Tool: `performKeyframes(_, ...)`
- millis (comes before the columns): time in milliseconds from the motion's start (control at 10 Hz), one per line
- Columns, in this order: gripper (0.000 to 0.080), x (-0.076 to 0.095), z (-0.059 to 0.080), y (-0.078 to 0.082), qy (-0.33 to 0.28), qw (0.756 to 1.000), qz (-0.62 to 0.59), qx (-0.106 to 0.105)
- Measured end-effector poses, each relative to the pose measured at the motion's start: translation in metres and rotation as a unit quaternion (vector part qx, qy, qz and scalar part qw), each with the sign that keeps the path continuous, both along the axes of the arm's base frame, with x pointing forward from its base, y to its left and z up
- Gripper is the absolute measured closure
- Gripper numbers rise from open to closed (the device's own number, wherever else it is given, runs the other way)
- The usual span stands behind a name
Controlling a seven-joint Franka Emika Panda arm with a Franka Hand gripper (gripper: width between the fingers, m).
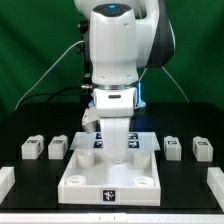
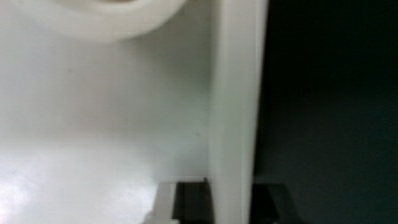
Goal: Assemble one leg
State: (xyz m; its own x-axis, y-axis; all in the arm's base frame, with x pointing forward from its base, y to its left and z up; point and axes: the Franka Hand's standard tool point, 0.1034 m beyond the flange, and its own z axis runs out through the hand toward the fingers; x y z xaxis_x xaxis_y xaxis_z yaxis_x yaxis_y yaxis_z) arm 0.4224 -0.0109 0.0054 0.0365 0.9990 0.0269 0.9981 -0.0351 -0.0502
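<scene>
1. Exterior view: the arm (image 1: 118, 50) stands upright over the tray (image 1: 85, 182), with its claw (image 1: 118, 152) lowered astride the tray's back wall, near the middle.
2. White claw against white tray: the jaws are nearly closed, most likely gripping the wall between them.
3. Four legs stand on the dark tabletop (image 1: 30, 172), apart from the claw. On the exterior view's left are the outer left leg (image 1: 31, 148) and inner left leg (image 1: 57, 147). On its right are the inner right leg (image 1: 172, 146) and outer right leg (image 1: 202, 149).
4. The marker board (image 1: 88, 141) lies behind the tray, partly hidden by the arm.
5. Wrist view: close on the tray floor (image 2: 89, 130), a round socket (image 2: 125, 15), a raised wall (image 2: 231, 100) and the tabletop beyond it (image 2: 338, 100). The claw is nearly closed on the wall here.
</scene>
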Motion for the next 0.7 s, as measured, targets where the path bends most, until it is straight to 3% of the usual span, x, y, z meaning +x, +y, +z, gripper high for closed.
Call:
performKeyframes(400,0.0742,0.004,0.000,0.003,-0.001,1.000,-0.001,0.001)
performKeyframes(700,0.0742,0.037,0.001,0.042,-0.010,1.000,0.000,0.013)
